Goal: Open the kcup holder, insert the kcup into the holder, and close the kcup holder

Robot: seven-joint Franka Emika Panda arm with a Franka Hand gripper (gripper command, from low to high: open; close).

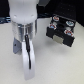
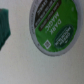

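The kcup fills much of the wrist view: a round pod with a green printed top, lying top-up on the pale table. No fingers show in that view. In the exterior view the arm hangs over the table to the exterior view's left of the kcup holder, a black box with a pale patch on its front. The gripper's lower end is white and partly hidden; I cannot tell whether the jaws are open. The kcup is hidden in the exterior view.
Pods with red-and-white tops sit on top of the black box. The arm's white lower part has a black mark. A dark green object lies at the edge of the wrist view, apart from the kcup.
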